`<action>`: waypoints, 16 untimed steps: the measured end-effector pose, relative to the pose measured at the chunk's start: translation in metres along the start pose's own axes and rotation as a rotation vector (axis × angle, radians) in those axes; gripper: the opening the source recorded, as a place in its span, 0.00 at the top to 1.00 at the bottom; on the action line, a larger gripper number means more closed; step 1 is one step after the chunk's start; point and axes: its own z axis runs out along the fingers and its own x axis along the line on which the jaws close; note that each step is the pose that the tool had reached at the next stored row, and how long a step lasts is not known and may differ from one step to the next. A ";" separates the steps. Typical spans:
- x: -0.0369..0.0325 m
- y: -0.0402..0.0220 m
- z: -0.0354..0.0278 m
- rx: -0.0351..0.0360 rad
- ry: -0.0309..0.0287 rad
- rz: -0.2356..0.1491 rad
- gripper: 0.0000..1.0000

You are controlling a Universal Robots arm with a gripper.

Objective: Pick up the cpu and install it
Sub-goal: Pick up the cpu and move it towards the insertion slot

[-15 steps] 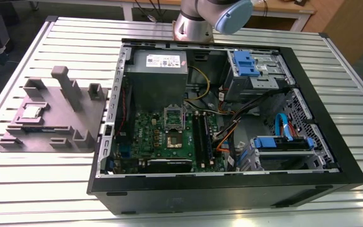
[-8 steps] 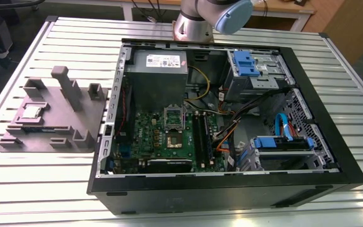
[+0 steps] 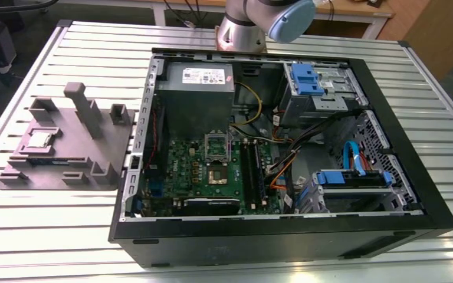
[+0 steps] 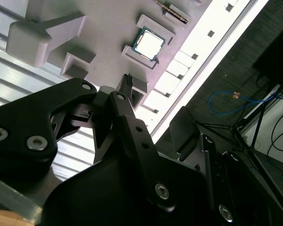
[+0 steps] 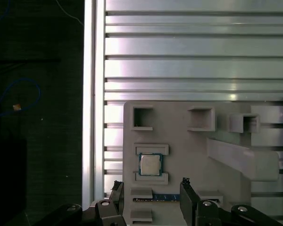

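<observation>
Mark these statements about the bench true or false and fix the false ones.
The small square silvery-topped cpu lies in a recess of the grey moulded tray. True.
The black gripper is shut on the cpu. False: it is open, clear of the chip.
The metal-framed socket on the green motherboard holds the cpu. False: the cpu sits on the tray.
The tray stands outside the black computer case, towards the exterior view's left. True.

Both wrist views down onto tray (image 5: 179, 127)
</observation>
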 end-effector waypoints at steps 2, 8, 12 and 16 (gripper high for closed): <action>0.0000 -0.0001 0.0021 0.0012 0.0000 0.000 0.41; 0.0000 -0.0001 0.0026 0.0013 0.0000 0.000 0.41; 0.0000 -0.0001 0.0026 0.0013 0.0000 0.000 0.41; 0.0000 -0.0002 0.0063 0.0012 -0.0001 0.000 0.41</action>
